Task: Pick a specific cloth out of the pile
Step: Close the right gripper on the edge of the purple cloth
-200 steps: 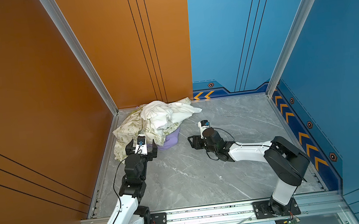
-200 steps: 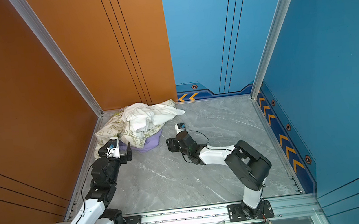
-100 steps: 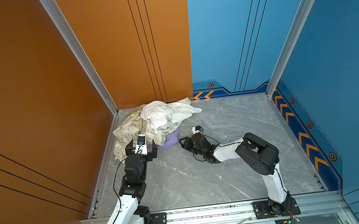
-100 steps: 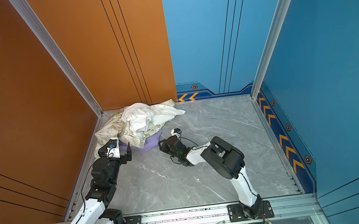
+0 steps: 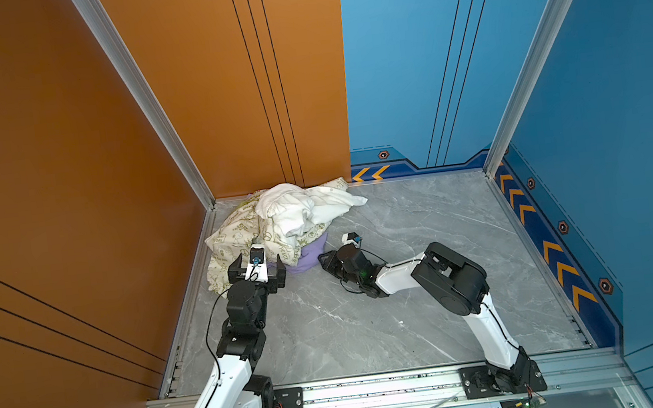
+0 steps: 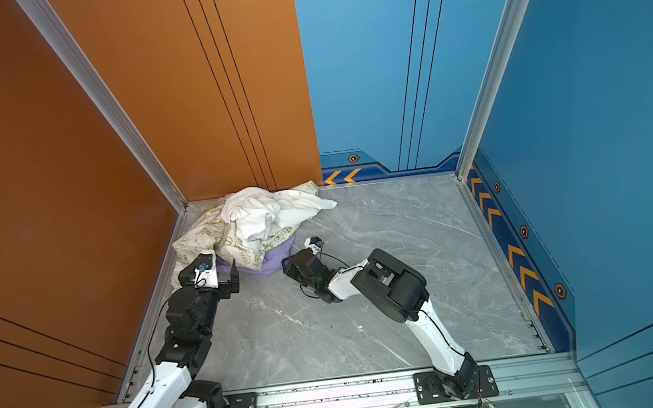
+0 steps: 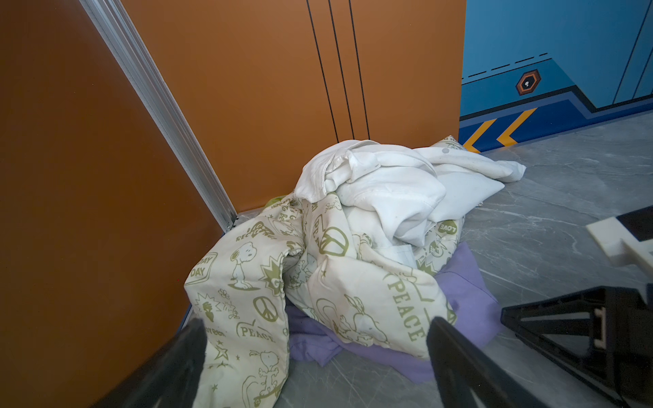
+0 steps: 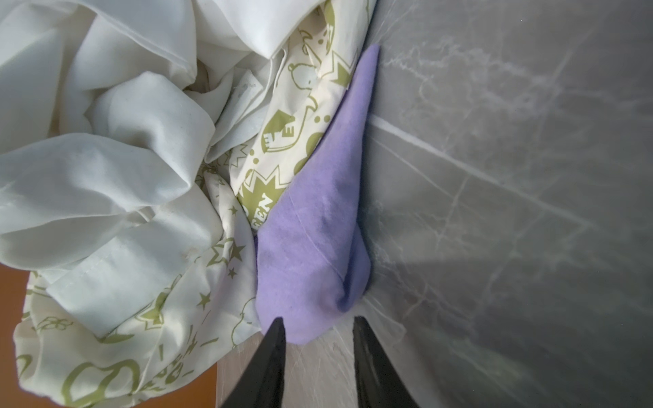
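Just below and left of centre in both top views, the plain lavender cloth (image 5: 306,257) peeks from under the cream-printed and white fabric heap (image 5: 288,213), its corner between the black right gripper's (image 8: 318,321) parted jaws, so the grasp seems in hand; next, pinch and pull clear.

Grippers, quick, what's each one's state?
Left gripper: open, empty.
Right gripper: open, fingers astride the cloth's corner, not gripping yet.

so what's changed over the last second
The right gripper has moved toward the pile, reaching the corner of the lavender cloth. Its jaws now stand either side of that corner with a gap, and nothing is gripped yet. The left gripper, open beside the pile, and the pile itself stayed as they were.
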Available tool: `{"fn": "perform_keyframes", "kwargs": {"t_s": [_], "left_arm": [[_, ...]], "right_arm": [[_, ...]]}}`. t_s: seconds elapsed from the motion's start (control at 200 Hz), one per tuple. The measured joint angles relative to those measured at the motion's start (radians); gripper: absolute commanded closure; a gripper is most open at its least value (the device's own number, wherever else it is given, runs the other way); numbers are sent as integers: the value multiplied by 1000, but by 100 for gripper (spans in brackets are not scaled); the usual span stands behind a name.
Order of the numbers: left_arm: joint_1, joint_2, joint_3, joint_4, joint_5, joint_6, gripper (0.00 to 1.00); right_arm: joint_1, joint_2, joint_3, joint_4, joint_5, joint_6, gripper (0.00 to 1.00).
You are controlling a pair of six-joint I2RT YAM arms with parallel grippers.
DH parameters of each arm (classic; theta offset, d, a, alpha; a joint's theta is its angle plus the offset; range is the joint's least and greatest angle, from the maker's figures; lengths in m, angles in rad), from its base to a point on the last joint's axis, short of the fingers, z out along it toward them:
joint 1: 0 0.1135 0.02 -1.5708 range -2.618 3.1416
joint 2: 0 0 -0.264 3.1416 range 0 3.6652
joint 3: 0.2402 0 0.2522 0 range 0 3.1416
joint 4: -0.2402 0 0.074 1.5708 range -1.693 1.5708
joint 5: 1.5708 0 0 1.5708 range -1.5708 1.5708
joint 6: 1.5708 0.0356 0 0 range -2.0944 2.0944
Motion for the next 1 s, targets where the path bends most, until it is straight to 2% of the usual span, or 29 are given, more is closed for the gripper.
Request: {"fn": "perform_keyframes", "kwargs": {"t_s": [0.22, 0.46, 0.601, 0.851, 1.001], "left_arm": [[1, 0, 0, 0, 0, 0, 2], [1, 0, 0, 0, 0, 0, 2], [1, 0, 0, 0, 0, 0, 2], [1, 0, 0, 0, 0, 0, 2], [1, 0, 0, 0, 0, 0, 2]], "right_arm": [[0, 55, 63, -2, 10, 23, 73], [0, 89, 121, -12, 13, 39, 94], [-2, 89, 123, -11, 13, 45, 100], [-9, 74, 122, -12, 13, 16, 100], [-11, 6, 122, -13, 14, -25, 100]]}}
